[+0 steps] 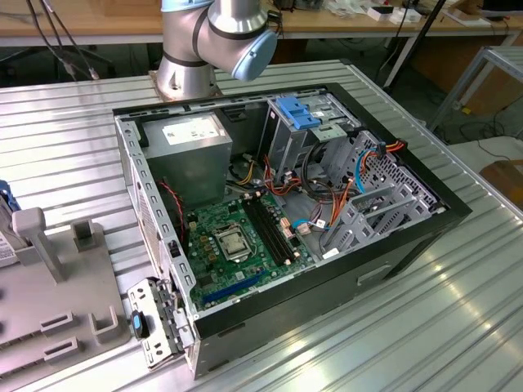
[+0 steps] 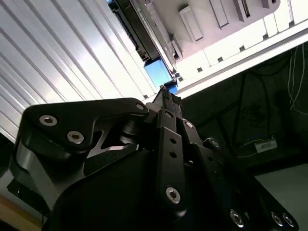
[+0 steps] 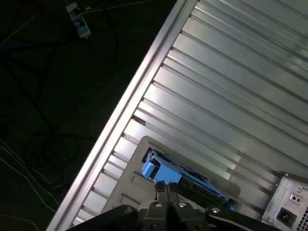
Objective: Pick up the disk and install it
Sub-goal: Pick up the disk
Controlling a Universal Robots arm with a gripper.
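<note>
Where it sits edge-up in a slot of a grey holder, the disk shows a bright blue bracket along its upper edge, a blue tab at one end and a thin dark body below. No writing on it can be read from here. In the second wrist view the same dark edge runs to a blue end. The end effector hangs just beside that blue tab with its black fingers drawn together and nothing between them. The holder lies near the edge of a ribbed metal bench. In the exterior view an open computer case rests on the bench, right next to the holder. Inside it are a green board, a grey power supply with a white sticker whose print is too small to read, and a silver cage with a blue latch.
</note>
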